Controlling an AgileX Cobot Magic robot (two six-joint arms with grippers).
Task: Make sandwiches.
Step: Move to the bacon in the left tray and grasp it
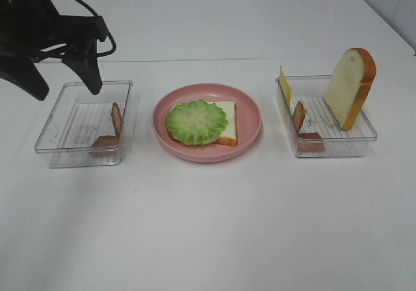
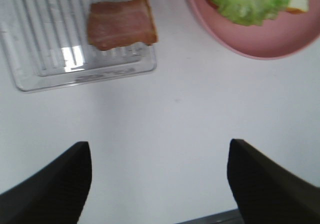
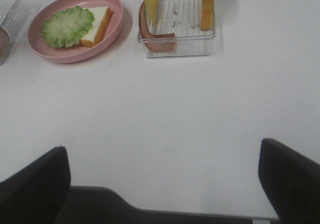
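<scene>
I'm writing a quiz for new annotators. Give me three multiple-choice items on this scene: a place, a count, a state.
1. Where does the lettuce leaf lie? A) in a tray B) on the bread slice in the pink plate C) on a napkin
2. How many clear trays stand on the table? A) one B) two C) three
3. How is the left pincer? A) open, empty B) shut on a spoon C) shut on a cup

1 B: the leaf covers the slice on the plate. 2 B: one stands on each side of the plate. 3 A: its jaws stand wide apart, nothing between.
</scene>
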